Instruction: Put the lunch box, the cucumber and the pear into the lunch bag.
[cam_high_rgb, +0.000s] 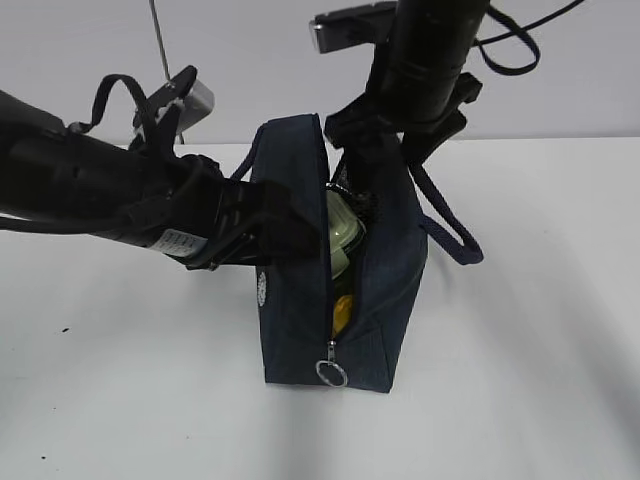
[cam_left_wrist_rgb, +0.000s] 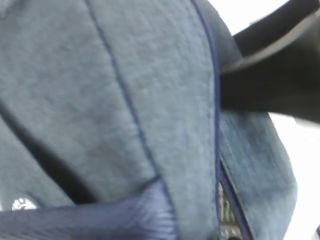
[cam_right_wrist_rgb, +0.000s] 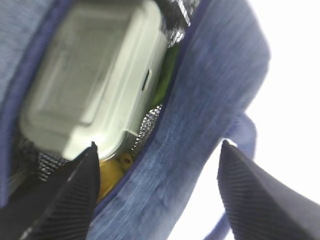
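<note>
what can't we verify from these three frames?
- Cucumber: right wrist view shows only a green sliver behind the lunch box; the rest is hidden.
- Pear: only a yellow patch under the box; bag wall covers the rest.
- Left gripper: no fingers in the left wrist view, blurred lunch bag fabric fills it; in the exterior view they merge with the bag's side.
- Zipper's far end: the right arm blocks it in the exterior view.

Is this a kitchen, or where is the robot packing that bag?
Probably a robot test bench, not a kitchen: a bare white table, a plain pale wall, and only two black robot arms around the lunch bag.
</note>
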